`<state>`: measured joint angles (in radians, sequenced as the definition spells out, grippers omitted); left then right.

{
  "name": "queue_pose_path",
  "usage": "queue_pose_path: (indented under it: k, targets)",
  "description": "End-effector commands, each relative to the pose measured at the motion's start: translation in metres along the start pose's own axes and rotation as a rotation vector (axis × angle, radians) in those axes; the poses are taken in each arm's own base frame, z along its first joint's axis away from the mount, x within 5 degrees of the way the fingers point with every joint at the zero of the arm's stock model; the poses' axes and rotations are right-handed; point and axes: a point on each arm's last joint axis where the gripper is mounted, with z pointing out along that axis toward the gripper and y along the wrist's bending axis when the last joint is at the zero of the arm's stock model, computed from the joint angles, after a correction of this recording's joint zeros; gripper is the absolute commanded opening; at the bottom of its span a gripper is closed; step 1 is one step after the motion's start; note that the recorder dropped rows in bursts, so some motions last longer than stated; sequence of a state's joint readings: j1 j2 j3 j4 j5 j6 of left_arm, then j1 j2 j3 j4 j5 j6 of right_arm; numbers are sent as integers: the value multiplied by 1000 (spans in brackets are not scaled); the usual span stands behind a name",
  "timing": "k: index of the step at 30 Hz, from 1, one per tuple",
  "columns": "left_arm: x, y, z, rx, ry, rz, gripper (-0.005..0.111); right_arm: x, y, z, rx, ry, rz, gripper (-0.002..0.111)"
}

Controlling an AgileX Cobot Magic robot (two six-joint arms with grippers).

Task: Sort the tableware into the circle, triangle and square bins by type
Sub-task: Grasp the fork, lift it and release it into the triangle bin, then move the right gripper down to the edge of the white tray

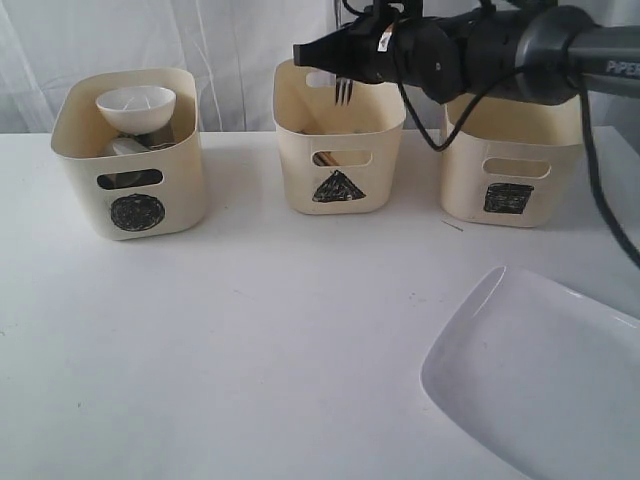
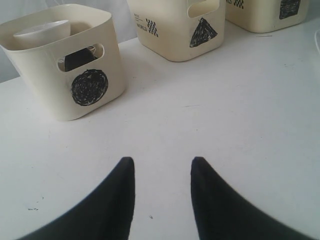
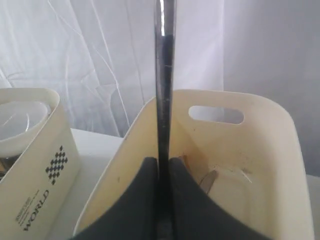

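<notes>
exterior: raised, front-on across the surface (image 1: 250,330) | left wrist: low, near, facing circle bin (image 2: 45,85) front | right wrist: close, looking into triangle bin (image 3: 280,150) | shared by all: those two bins

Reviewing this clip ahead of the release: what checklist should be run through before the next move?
1. Right end effector shut on the fork: ok.
2. Fork above the triangle bin: ok.
3. Tines low enough for a gentle drop: cannot tell.
4. Left end effector open, empty, over bare table: ok.
5. White tray empty: ok.
</notes>
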<state>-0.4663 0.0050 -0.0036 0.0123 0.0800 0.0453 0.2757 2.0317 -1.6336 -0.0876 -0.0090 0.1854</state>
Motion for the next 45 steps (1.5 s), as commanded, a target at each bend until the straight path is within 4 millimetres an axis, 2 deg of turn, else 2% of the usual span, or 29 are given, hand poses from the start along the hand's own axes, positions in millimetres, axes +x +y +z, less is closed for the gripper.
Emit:
queue_pose_path:
  k: [1,4,8,10,15,21,24,30,32,37,41,45]
  targets:
    - [1,0,0,2,-3,-12,43,3,-10,25,16,-16,-29,0]
    - [1,0,0,2,-3,-12,43,10,-12,39,21,2,-33,5]
    - [1,0,0,2,-3,-12,43,17,-13,53,23,10,-54,29]
    - [1,0,0,2,-3,-12,43,14,-13,54,25,12,-52,37]
    - [1,0,0,2,-3,-12,43,8,-13,43,45,102,-51,36]
    - [1,0,0,2,-3,-12,43,6,-14,8,80,282,-45,35]
    - [1,0,0,2,-3,-12,43,13,-15,-19,95,376,-50,35]
    - [1,0,0,2,-3,-12,43,27,-16,-87,147,576,-26,36]
    - [1,0,0,2,-3,-12,43,35,-11,-107,157,663,-26,40]
    - [1,0,0,2,-3,-12,43,67,12,-143,141,872,-158,66]
    - [1,0,0,2,-3,-12,43,97,48,-164,96,1031,-361,68]
    - [1,0,0,2,-3,-12,43,114,81,-179,64,1070,-517,68]
